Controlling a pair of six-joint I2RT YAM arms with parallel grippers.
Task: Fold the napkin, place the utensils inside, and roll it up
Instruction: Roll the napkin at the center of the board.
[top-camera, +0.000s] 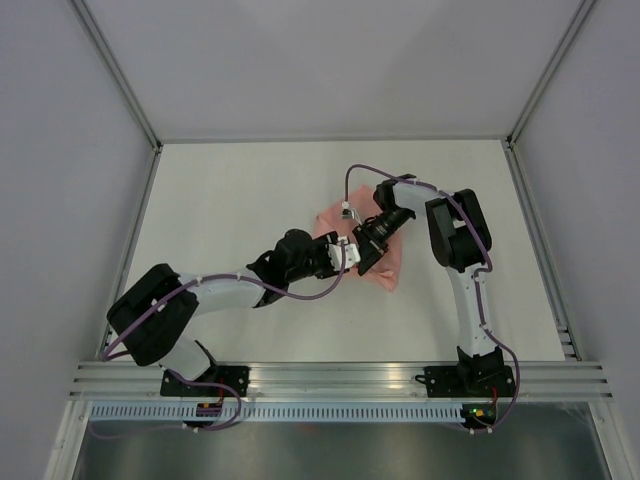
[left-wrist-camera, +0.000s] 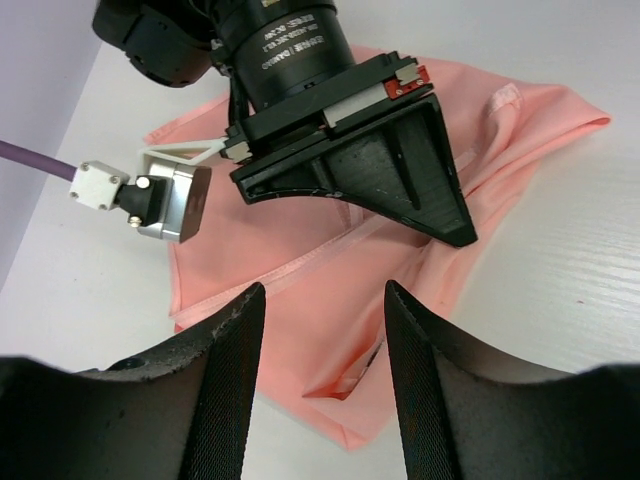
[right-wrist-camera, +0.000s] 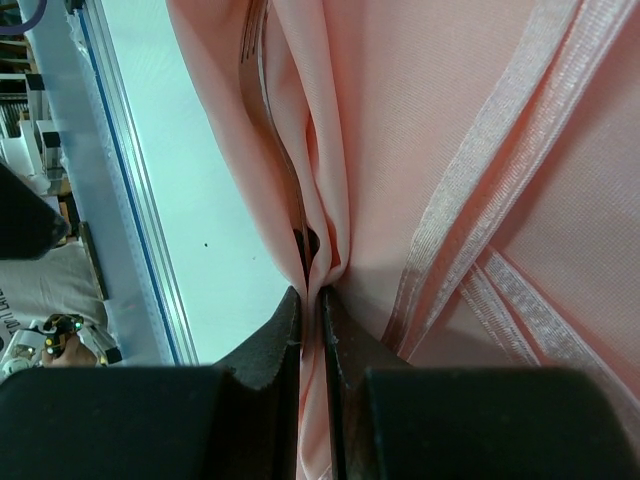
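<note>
The left end effector (left-wrist-camera: 325, 300) hangs low over the near, left part of the napkin (left-wrist-camera: 520, 110), jaws set moderately apart and holding nothing; this posture appears intended as a standby for pinning or gathering the loose hem while the other arm works. The napkin lies bunched and partly folded at mid-counter, between the two wrists, with doubled hems crossing its upper layer. A thin dark shape (right-wrist-camera: 305, 238) sits deep in the central crease; whether it is one of the utensils cannot be determined. The right end effector (right-wrist-camera: 311, 295) is closed narrowly on that raised crease, pinching cloth between both fingers, probably to keep the fold shut around its contents before rolling. The counter (top-camera: 230, 190) is plain white and matte, so the satin-like cloth is likely to slide if dragged. Grey panel walls (top-camera: 320, 60) enclose it on three sides, and an aluminium rail (top-camera: 340, 375) at the near edge carries both arm bases.
</note>
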